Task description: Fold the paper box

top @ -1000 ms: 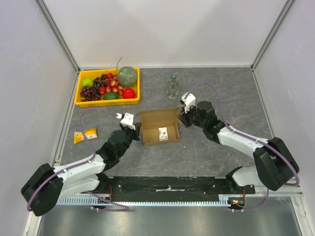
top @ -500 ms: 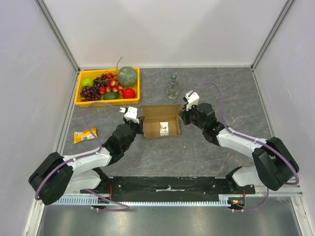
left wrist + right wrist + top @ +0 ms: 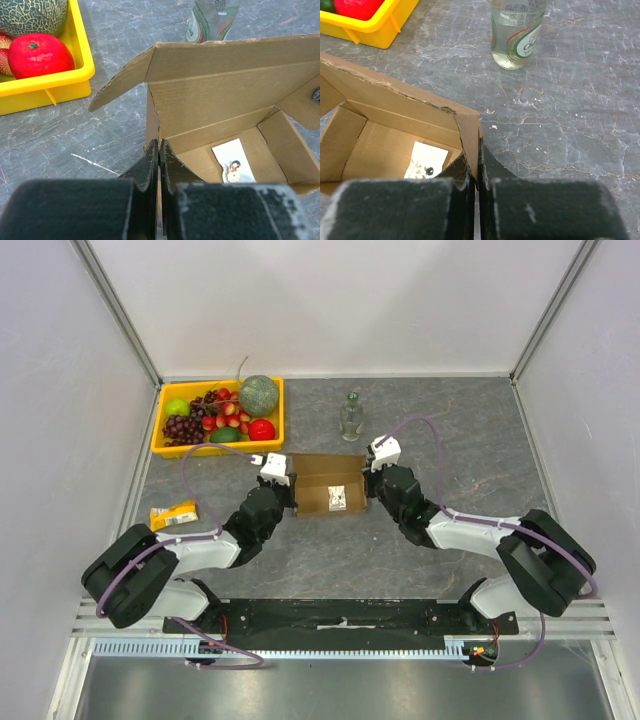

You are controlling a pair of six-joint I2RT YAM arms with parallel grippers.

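Seen from above, a brown corrugated cardboard box (image 3: 330,490) sits open at the middle of a grey marbled table (image 3: 450,430). The left gripper (image 3: 290,494) is at its left wall and the right gripper (image 3: 370,488) at its right wall.

The left wrist camera shows the left gripper's (image 3: 159,146) fingers pinching the left wall, with the rear lid flap raised. The right wrist camera shows the right gripper (image 3: 479,150) pinching the right wall's torn-edged corner.

Only the overhead view shows a yellow snack packet (image 3: 172,515) near the left edge.

A yellow plastic fruit tray (image 3: 215,450) lies close behind the box on the left, and a clear glass bottle (image 3: 351,417) behind it on the right. Bare table extends to the right and in front.

Inside the box is a white card (image 3: 232,165) with a small picture. The bottle's green and red label is too cropped to read.
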